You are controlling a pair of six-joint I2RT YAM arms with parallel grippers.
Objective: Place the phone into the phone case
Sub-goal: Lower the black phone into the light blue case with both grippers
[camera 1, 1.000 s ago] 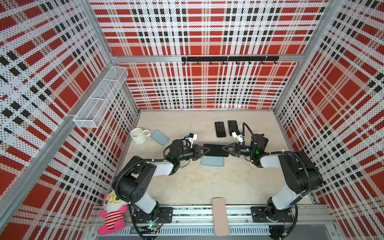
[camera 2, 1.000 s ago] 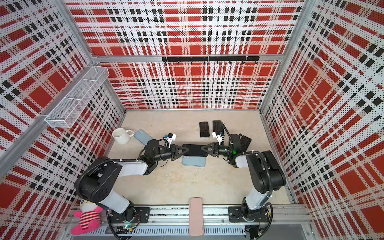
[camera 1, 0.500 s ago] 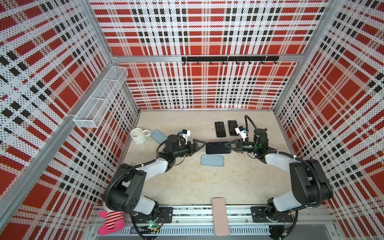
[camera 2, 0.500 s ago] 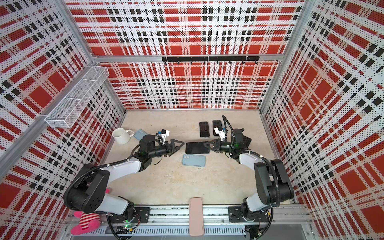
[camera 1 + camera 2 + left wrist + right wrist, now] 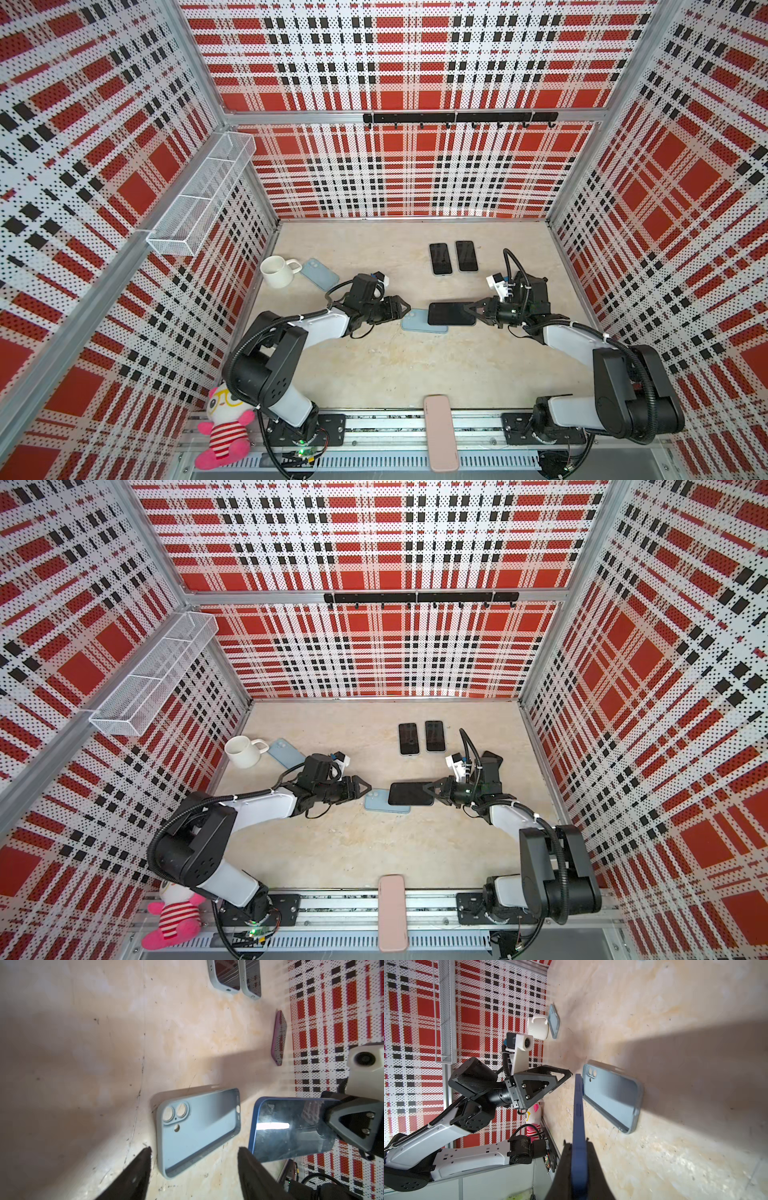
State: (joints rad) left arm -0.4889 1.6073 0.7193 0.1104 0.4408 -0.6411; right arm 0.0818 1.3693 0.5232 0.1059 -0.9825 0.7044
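Observation:
The phone [image 5: 451,313], blue-edged with a dark screen, hangs level just above the table, and my right gripper [image 5: 468,309] is shut on its right end. Its left part overlaps the right half of the light blue phone case [image 5: 415,323] that lies open side up on the table. In the right wrist view the phone [image 5: 578,1109] shows edge-on between the pads of my right gripper [image 5: 578,1145], with the case [image 5: 610,1095] beside it. My left gripper [image 5: 194,1149] is open, and the near end of the case [image 5: 199,1126] lies between its fingertips, untouched.
A white mug [image 5: 276,271] and a second light blue case [image 5: 319,274] sit at the back left. Two cased phones [image 5: 440,258] [image 5: 465,255] lie at the back. A pink case [image 5: 440,432] rests on the front rail, a plush toy [image 5: 224,428] at the front left.
My left gripper let go of the phone's left end and opened; it now sits at the case's left end. My right gripper kept the phone and shifted it right, over the case's right half.

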